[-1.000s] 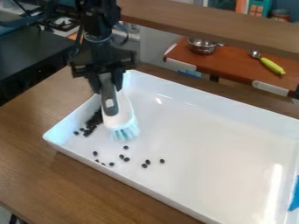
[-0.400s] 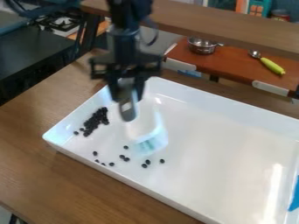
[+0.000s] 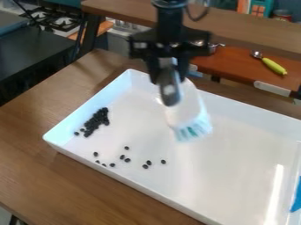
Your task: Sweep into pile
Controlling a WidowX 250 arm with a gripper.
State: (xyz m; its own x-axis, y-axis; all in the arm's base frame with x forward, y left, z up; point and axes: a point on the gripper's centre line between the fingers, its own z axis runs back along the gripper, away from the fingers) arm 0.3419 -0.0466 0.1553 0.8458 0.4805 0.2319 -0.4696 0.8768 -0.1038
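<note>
1. As the camera view has it, the loose dark beans (image 3: 148,162) lie in the white tray (image 3: 235,176), down and leftward from the dish brush (image 3: 187,103); the bean pile (image 3: 97,119) sits farther left.
2. The brush slants from the gripper (image 3: 169,72) toward lower right, so the next stroke probably needs lowering, then leftward travel.
3. The fingers are clamped on its grey handle.

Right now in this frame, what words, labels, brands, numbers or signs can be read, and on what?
None can be read.
Brush: blurred, no legible marking.
Tray: no print seen.
Small jar at the back: too small to tell.
</note>
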